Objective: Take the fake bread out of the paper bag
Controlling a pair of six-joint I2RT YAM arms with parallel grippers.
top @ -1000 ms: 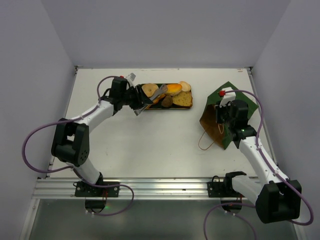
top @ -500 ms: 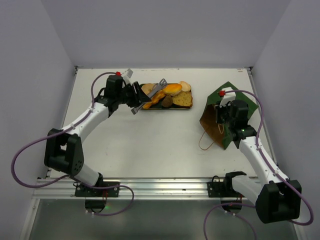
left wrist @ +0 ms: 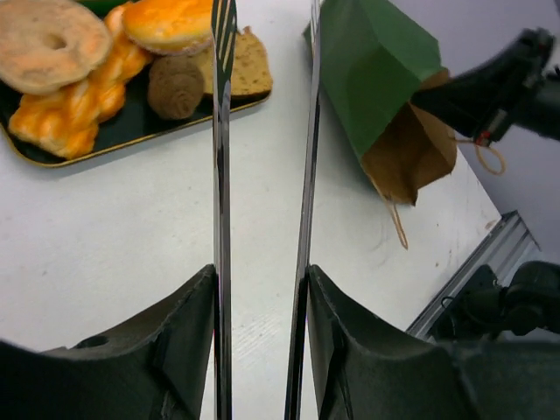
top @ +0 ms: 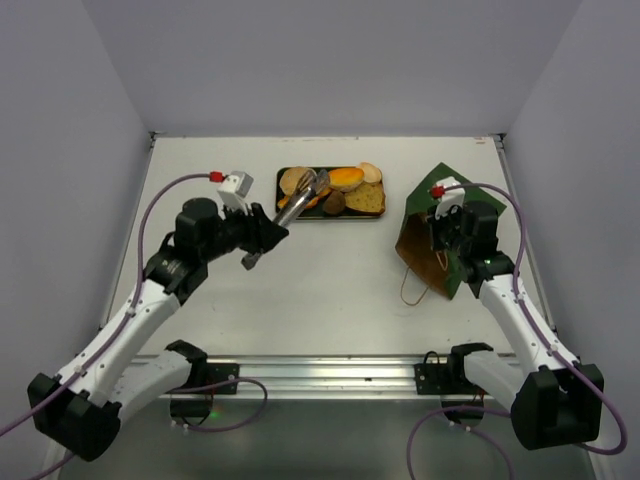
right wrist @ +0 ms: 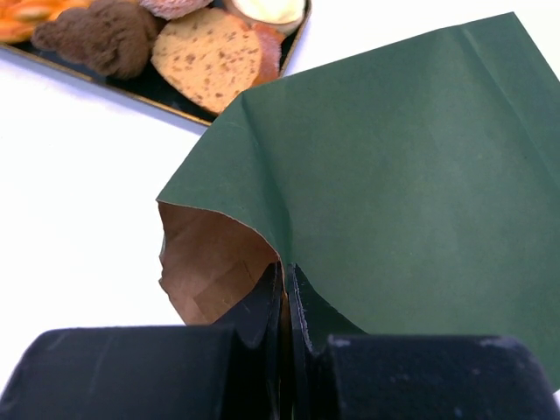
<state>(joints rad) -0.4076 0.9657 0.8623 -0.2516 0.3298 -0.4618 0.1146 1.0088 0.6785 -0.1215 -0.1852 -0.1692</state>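
Kraft-lined paper bag point(right wrist: 420, 175) rim pinched in right gripper point(right wrist: 284, 293); left gripper point(left wrist: 260, 284) clamps tongs point(left wrist: 222, 131); tugging could tear or tip bag.

robot lab cell: white table point(top: 320, 300) between plain grey walls point(top: 330, 60), two cabled arms point(top: 130, 320) on an aluminium rail point(top: 320, 376)

1. The fake bread point(top: 340, 190): bun, orange braided loaf, golden roll, brown lump, toast slice, crowded on a dark tray point(left wrist: 122, 133).
2. The paper bag point(top: 422, 245): green outside, brown inside, tilted right of them, mouth open.
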